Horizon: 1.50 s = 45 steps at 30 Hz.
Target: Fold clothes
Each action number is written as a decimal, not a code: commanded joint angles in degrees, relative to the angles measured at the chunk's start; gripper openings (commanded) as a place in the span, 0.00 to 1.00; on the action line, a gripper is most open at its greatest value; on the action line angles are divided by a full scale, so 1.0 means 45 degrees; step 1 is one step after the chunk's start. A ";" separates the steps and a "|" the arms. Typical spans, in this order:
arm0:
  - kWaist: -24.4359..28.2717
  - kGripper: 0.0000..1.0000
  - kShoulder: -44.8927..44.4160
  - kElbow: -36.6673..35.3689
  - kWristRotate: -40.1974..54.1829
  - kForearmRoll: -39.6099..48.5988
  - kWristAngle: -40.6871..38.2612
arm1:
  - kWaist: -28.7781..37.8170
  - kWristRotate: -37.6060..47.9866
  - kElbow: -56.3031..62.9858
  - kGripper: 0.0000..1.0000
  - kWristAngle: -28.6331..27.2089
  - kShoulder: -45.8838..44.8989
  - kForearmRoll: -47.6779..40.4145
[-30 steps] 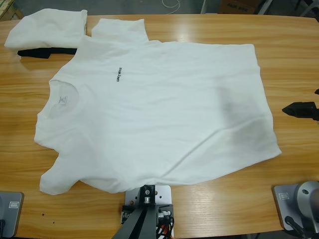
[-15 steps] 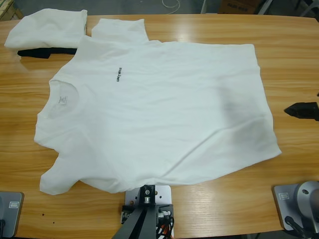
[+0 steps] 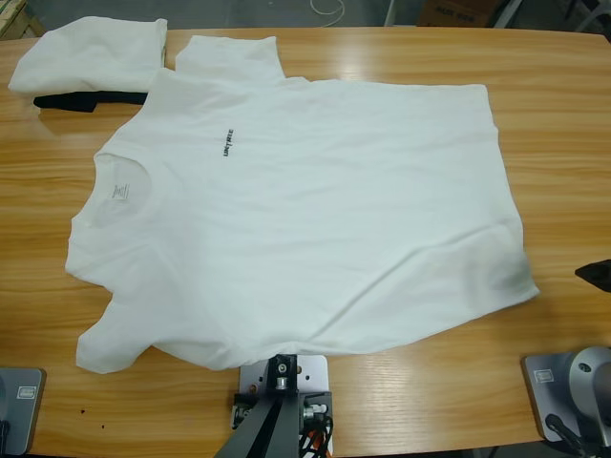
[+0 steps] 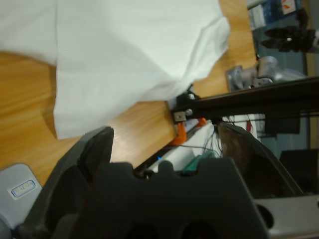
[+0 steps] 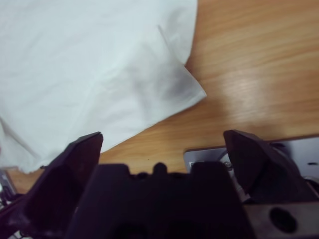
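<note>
Right arm's black two-jaw gripper (image 5: pixel 162 149) is hovering with jaws spread wide, gripping nothing; only its black tip (image 3: pixel 596 275) is showing at the high view's right edge. Left arm's black two-jaw gripper (image 4: pixel 167 144) is likewise hanging open-jawed, unloaded.

Our left hand (image 4: pixel 164 154) has two matte black jaws with rounded, thick tips, rising on either side of a black moulded body whose top edge is notched; two round holes sit low in that body. Our right hand (image 5: pixel 162 149) is built alike: black wedge-shaped jaws, a notched black body, and one round hole at its lower right. From above, only a black pointed tip of it (image 3: pixel 596 275) shows at the right edge.
</note>
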 commanded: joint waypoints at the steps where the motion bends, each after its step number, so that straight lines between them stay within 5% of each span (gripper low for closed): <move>1: -0.0705 1.00 -0.0010 0.1028 -0.1943 0.0697 0.1328 | 0.0124 0.0605 0.0644 1.00 0.0095 -0.0372 -0.0314; 6: -0.0904 1.00 0.2189 0.1051 -0.3157 -0.0689 0.2843 | 0.0132 0.0558 0.0663 1.00 0.0095 -0.0372 -0.0400; 10: -0.3447 1.00 0.4971 0.0091 -0.3747 -0.1881 0.5117 | 0.0128 0.0250 0.0663 1.00 0.0188 -0.0321 -0.0514; 16: -0.5791 0.96 0.4893 0.2673 -0.5778 -0.4607 0.4722 | 0.0136 0.0156 0.0722 1.00 0.0243 -0.0505 -0.0514; 25: -0.6404 1.00 0.8182 0.3633 -0.6806 -0.7916 0.5761 | 0.0136 0.0035 0.0781 1.00 0.0239 -0.0528 -0.0658; 32: -0.6822 0.97 0.9428 0.3723 -0.7232 -0.8318 0.5999 | 0.0128 0.0019 0.0820 1.00 0.0247 -0.0778 -0.0650; 36: -0.7889 0.96 1.0857 0.4372 -0.7853 -1.0045 0.6109 | 0.0132 0.0000 0.0820 1.00 0.0231 -0.0837 -0.0654; 39: -0.8553 0.91 1.1506 0.4899 -0.8032 -1.2385 0.6171 | 0.0136 -0.0031 0.0820 1.00 0.0251 -0.0880 -0.0654; 42: -0.8721 0.63 1.1236 0.4567 -0.8040 -1.3107 0.5863 | 0.0132 -0.0039 0.0839 1.00 0.0251 -0.0880 -0.0705; 45: -0.8978 0.59 1.1225 0.4216 -0.8028 -1.3111 0.5722 | 0.0132 -0.0059 0.0863 1.00 0.0270 -0.0942 -0.0713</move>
